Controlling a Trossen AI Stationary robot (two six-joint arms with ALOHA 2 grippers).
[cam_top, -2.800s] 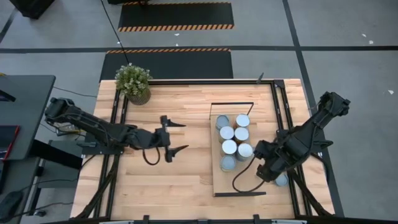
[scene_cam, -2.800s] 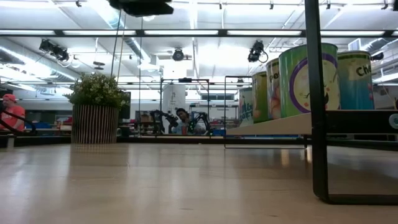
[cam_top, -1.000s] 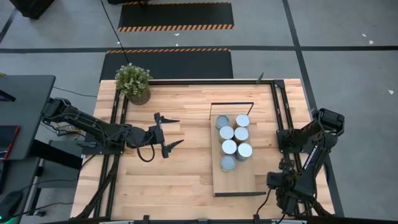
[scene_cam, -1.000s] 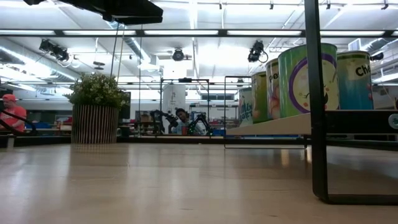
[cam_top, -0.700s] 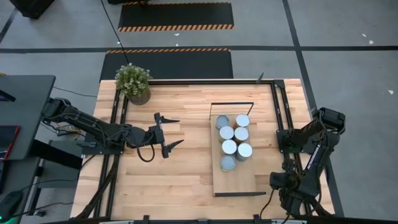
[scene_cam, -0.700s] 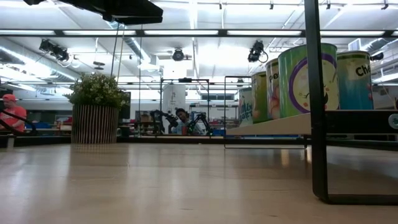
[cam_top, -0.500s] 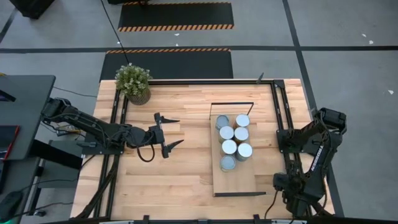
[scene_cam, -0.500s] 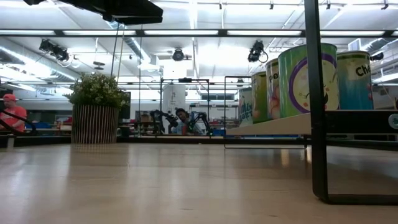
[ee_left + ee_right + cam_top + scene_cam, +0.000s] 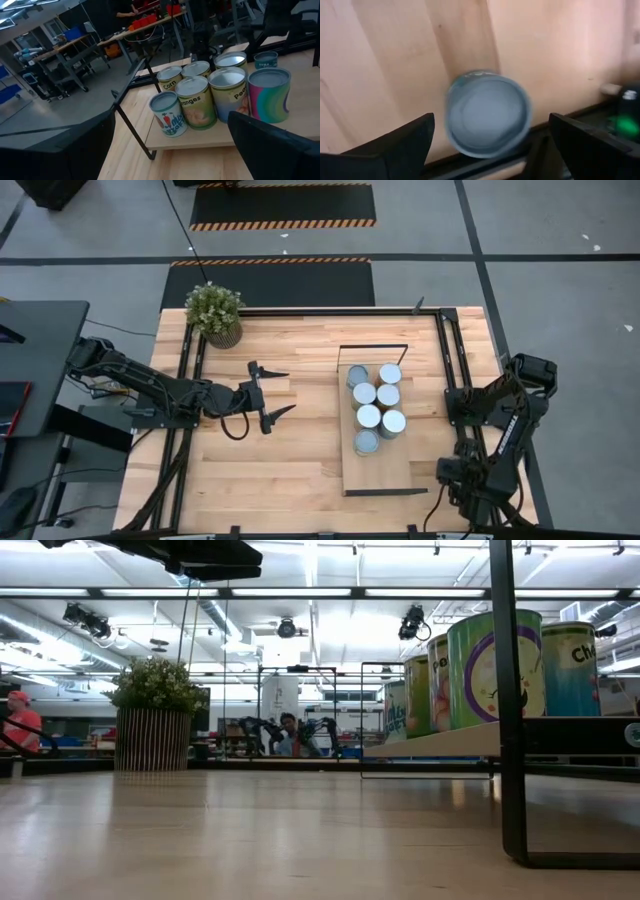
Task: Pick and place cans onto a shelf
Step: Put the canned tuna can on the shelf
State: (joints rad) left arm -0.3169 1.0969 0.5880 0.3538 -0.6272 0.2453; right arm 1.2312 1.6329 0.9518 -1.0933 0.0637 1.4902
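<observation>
Several cans (image 9: 376,406) with silver tops stand clustered on the far half of the light-wood shelf (image 9: 385,472), which is also seen from the side in the low view (image 9: 430,745). One more low, blue-grey can (image 9: 487,112) stands on the tabletop near the table's near right corner. My right gripper (image 9: 491,120) is open and points down at it, with a finger on either side and above it. In the high view my right arm (image 9: 480,470) hides that can. My left gripper (image 9: 270,393) is open in mid-air left of the shelf, facing the cans (image 9: 200,100).
A potted plant (image 9: 215,313) stands at the table's far left corner. Black rails (image 9: 452,370) run along the table's sides, and one lies right beside the lone can (image 9: 540,145). The shelf's black frame post (image 9: 505,700) rises close to the low camera. Bare tabletop (image 9: 300,470) lies left of the shelf.
My right arm has edged a little toward the table's right edge and downward over the lone can, staying open. My left arm has kept still. The cans on the shelf have not moved.
</observation>
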